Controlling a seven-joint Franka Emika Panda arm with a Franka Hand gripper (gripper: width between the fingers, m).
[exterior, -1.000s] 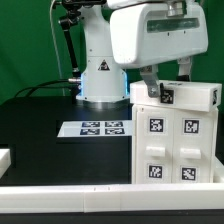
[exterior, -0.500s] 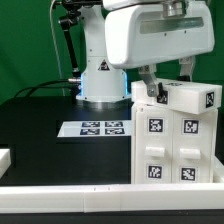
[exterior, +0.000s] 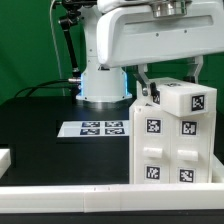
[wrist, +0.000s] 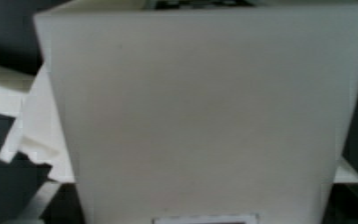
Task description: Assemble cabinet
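The white cabinet body [exterior: 170, 152] stands upright at the exterior view's right, with four black-and-white tags on its front panels. A smaller white tagged cabinet piece [exterior: 182, 97] sits on its top, turned at an angle. My gripper [exterior: 172, 84] comes down from above, with a dark finger [exterior: 146, 88] on either side of this piece, shut on it. In the wrist view the white piece [wrist: 194, 110] fills most of the picture and my fingers show at the bottom, on either side of it; part of the cabinet body [wrist: 16, 110] shows beside it.
The marker board [exterior: 102, 128] lies flat on the black table [exterior: 40, 130] in front of the robot base [exterior: 100, 80]. A long white border rail [exterior: 100, 205] runs along the front edge. A small white part [exterior: 5, 160] lies at the exterior view's left.
The small white piece on the cabinet has turned, so that its tagged end now faces the camera.
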